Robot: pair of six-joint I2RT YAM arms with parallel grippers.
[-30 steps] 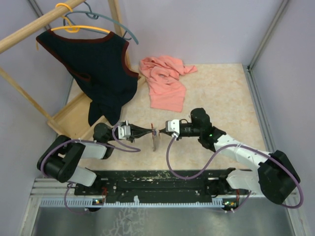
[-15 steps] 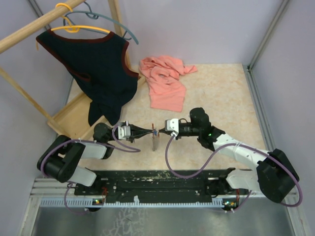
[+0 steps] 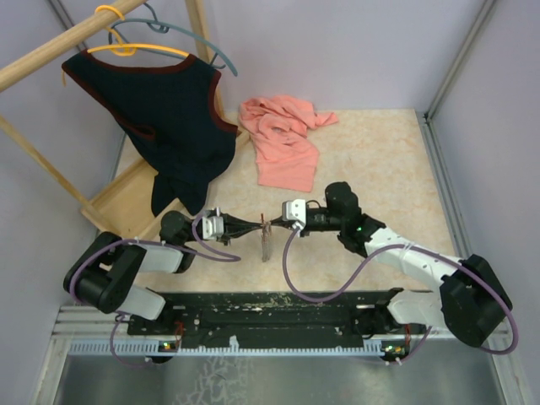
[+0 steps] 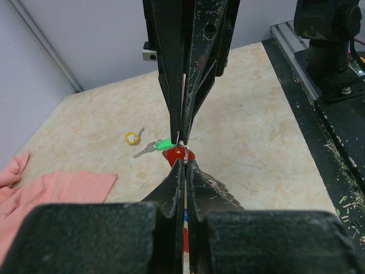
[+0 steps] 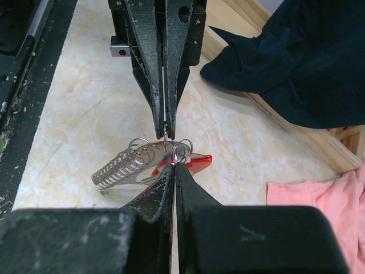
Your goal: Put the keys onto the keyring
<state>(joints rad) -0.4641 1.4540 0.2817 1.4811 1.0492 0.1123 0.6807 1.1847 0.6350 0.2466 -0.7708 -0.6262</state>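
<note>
Keyring (image 3: 267, 242) hangs between the two arms, over the near part of the table (image 3: 380, 169), showing its red side and a coil of grey wire loops. Left gripper (image 4: 185, 166) and right gripper (image 5: 173, 165) meet tip to tip, each clenched on its upper edge. Since a second ago the right gripper has slid slightly leftward, and the keyring now hangs straighter, more edge-on from above. A green key (image 4: 165, 144) and a yellow key (image 4: 132, 137) lie on the table beyond.

We see pale lilac walls (image 3: 354, 51) around a beige marbled worktop (image 3: 380, 169), where a wooden rack (image 3: 51, 52) at the far left carries a dark vest (image 3: 169, 118) beside a crumpled pink cloth (image 3: 283, 143).
</note>
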